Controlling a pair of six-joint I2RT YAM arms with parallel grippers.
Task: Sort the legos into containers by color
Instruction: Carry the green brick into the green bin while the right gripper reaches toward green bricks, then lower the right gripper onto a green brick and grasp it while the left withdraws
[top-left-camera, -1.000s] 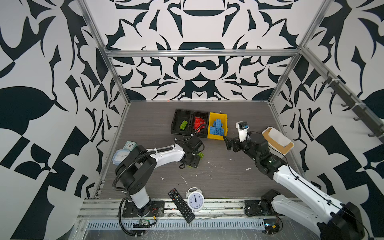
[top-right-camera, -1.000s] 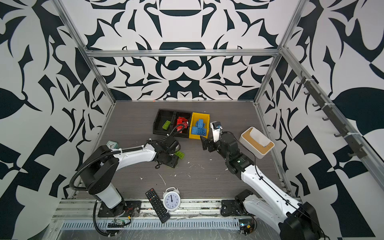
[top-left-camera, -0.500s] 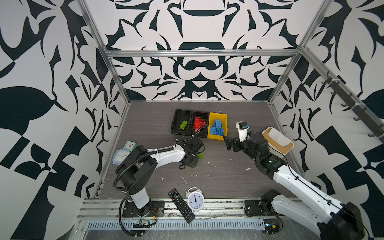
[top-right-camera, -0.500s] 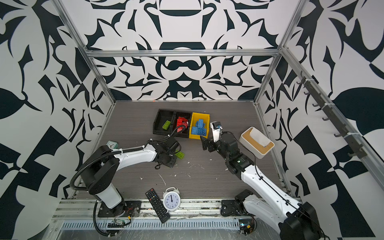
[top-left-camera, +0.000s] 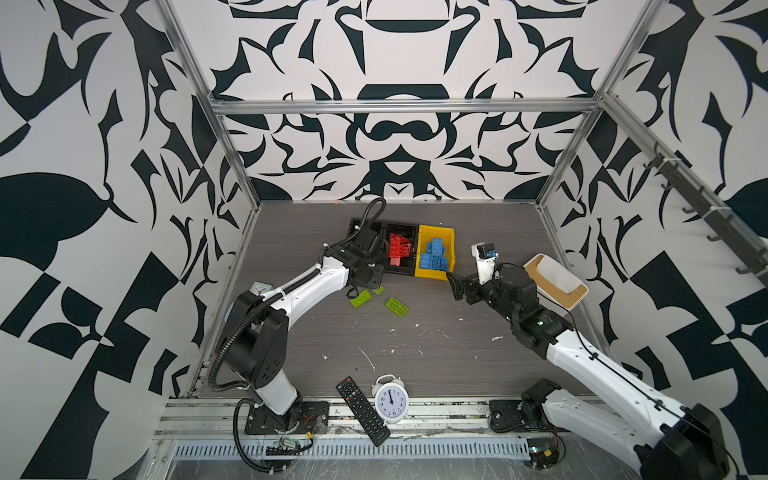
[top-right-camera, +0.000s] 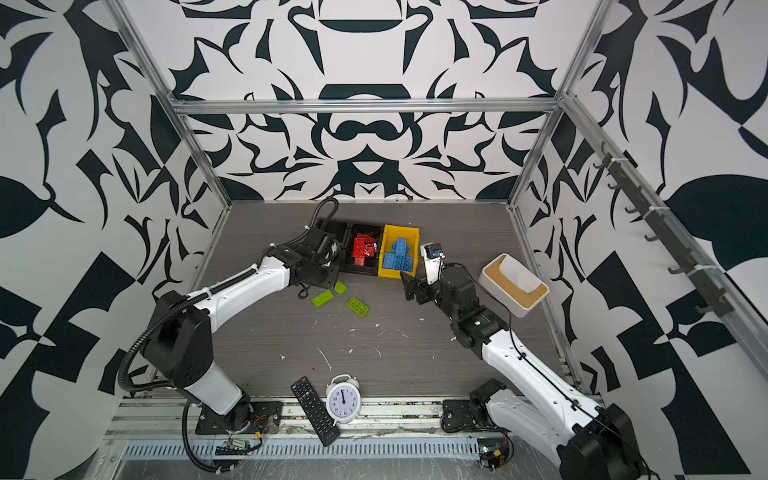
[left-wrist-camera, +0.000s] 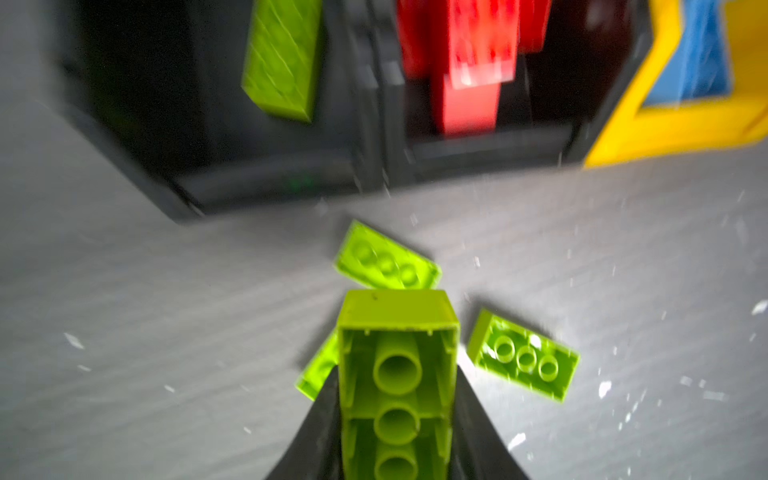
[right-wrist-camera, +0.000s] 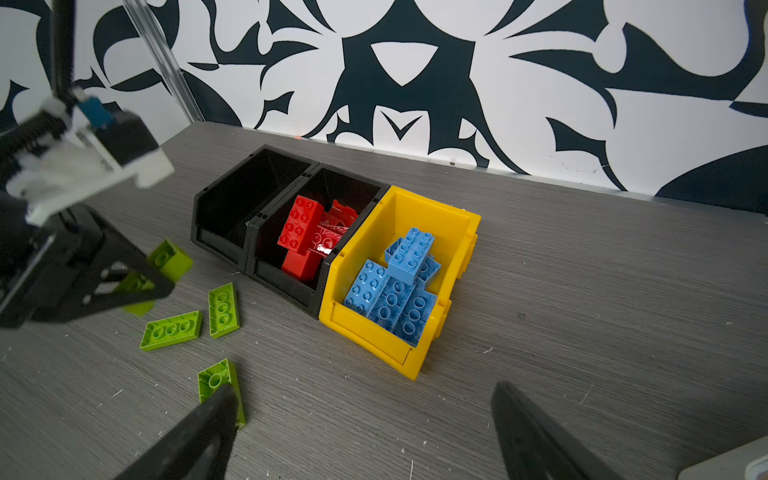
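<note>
The left gripper (left-wrist-camera: 397, 392) pinches a green brick (left-wrist-camera: 397, 328) by its long sides, hollow underside toward the wrist camera, over three loose green bricks (right-wrist-camera: 171, 330) on the counter (right-wrist-camera: 582, 291), just short of the outer black bin (left-wrist-camera: 266, 183), where one green piece (left-wrist-camera: 282, 62) already lies. Done well, the carry should clear the bin's front wall and reach mid-bin before the jaws part, keeping away from the reds (right-wrist-camera: 299, 226) next door. The right gripper (right-wrist-camera: 363, 392) hangs spread and empty, well apart, near the yellow bin (right-wrist-camera: 374, 336) of blues (right-wrist-camera: 395, 291).
</note>
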